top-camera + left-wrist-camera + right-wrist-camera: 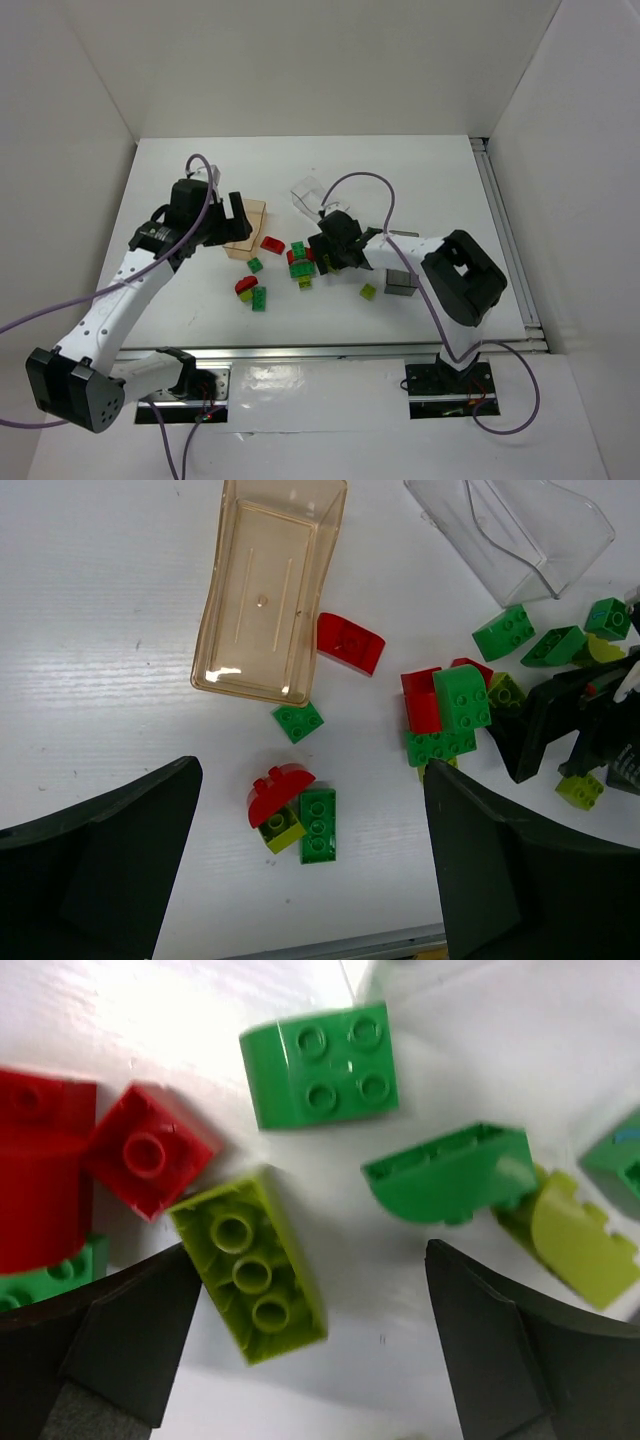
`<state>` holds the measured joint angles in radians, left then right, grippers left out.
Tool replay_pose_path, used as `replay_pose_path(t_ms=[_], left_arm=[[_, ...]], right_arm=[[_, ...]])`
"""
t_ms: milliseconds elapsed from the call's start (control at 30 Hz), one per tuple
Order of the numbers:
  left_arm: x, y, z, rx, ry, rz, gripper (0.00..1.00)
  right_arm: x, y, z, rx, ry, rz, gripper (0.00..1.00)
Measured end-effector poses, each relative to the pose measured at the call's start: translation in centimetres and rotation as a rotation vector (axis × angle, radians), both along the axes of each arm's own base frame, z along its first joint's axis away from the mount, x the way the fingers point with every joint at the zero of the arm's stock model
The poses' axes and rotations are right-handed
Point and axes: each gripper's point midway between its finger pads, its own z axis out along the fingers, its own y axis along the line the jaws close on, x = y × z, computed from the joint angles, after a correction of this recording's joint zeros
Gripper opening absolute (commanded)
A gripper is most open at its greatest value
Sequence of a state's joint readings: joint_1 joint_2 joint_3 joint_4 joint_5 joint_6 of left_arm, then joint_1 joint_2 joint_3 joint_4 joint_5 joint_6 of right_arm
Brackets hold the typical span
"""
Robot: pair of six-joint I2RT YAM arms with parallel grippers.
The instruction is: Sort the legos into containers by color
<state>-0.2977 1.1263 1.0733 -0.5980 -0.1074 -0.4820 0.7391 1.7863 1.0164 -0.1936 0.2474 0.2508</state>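
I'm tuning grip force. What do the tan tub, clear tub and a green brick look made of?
Tan tub: probably thin translucent plastic, glossy; the table shows through and glare sits on its floor. Clear tub: likely clear glossy plastic; see-through walls with bright edges. Green brick: hard-looking moulded plastic, smooth, with sheen on its studs.

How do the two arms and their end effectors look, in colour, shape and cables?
The left arm has white links between black joints; the right arm is built alike, with white links between black joints. A thin purple cable loops along each. The left end effector and the right end effector each carry two dark, wedge-shaped fingers. No markings are readable.
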Motion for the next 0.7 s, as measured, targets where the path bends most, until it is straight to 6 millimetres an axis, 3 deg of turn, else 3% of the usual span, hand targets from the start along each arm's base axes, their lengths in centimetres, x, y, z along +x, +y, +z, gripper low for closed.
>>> replay_pose_path(t_ms=[167,433,500,600,700], left_arm=[[0.1,0.1,-0.3,0.007,0.009,0.005,1.00],[0.5,-0.1,-1.6,0.027,0.049,0.006,1.00],[0.5,-0.1,-1.7,0.029,0.052,0.005,1.00],[0.5,-0.1,-1.8,0.039,0.050,0.010,1.00],[0.4,0.1,-2.1,0.058,0.065,0.018,1.00]], right_arm=[[1.4,1.2,0.0,0.028,-0.009,0.056,0.75],[1.0,1.6,-0.1,0.045,0.001,0.023,0.44],[0.5,1.5,0.1,0.036,0.004,-0.002,0.32],[-0.4,1.1,1.1,0.027,0.000,-0.062,0.33],[-0.7,0.3,4.3,0.067,-0.051,-0.132,0.35]])
